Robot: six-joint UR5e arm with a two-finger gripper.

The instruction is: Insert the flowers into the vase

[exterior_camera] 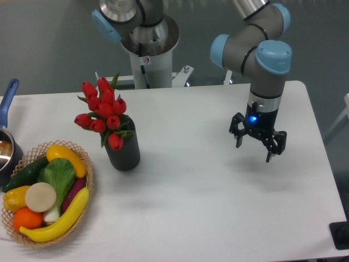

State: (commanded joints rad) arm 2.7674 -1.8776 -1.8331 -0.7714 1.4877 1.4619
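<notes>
Flowers [102, 112] upright in vase [123, 153] beside basket [87, 174]; pincer [257, 141] spread, hanging empty above table [185, 185]

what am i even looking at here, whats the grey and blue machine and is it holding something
It is a robot arm, filmed by one fixed camera looking down at a white table. Its grasping tool hangs open over the right side, holding nothing. On the left, red tulip flowers already stand in a dark ribbed vase. Beside it is a wicker basket of toy fruit and vegetables, and a blue-handled pot sits at the edge. A second robot's base stands behind the table.
</notes>
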